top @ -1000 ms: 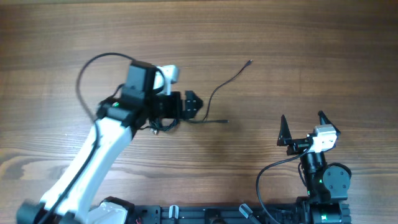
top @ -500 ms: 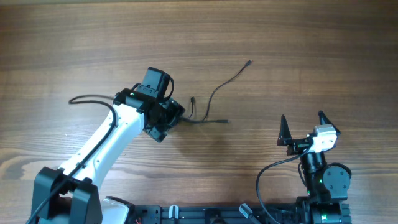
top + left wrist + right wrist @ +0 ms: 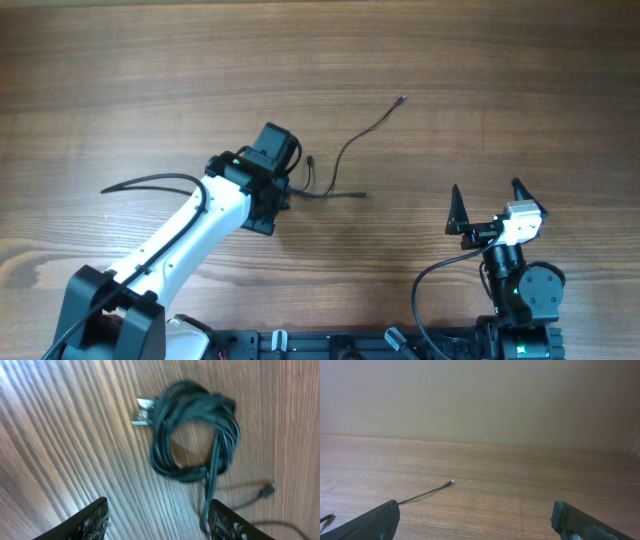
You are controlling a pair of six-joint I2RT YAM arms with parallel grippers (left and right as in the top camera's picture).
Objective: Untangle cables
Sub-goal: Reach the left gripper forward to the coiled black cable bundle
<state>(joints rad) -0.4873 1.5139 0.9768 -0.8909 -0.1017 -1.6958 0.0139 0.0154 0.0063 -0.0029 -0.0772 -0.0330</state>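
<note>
Right over the coil of cables [image 3: 192,435] on the counter [image 3: 520,60]: left gripper [image 3: 160,522], fingers partly open, nothing pinched between them. Poised that way, most likely, to drop astride the bundle and take hold of a loop.

Coil wound in several tight turns, with one strand crossing its right side like a wrap. Probably what keeps the bundle together, so worth loosening first. Silver plug [image 3: 142,412] poking out at the coil's upper left. Thin lead with a small black plug [image 3: 267,491] trailing off below the coil's right side.

Seen from overhead, coil almost wholly hidden beneath the left arm's wrist. Only loose tails showing to the right of the coil: a long curved strand [image 3: 345,150] ending well apart, and a short straight strand [image 3: 345,195] lying flat just beside.

Well to the right of the coil, nearer the robot's base: right gripper [image 3: 487,197], fingers fully spread, empty, apparently parked out of the way.

In the way of a clean lift: only the cables' own tails, likely to drag along and tighten the wrap.
</note>
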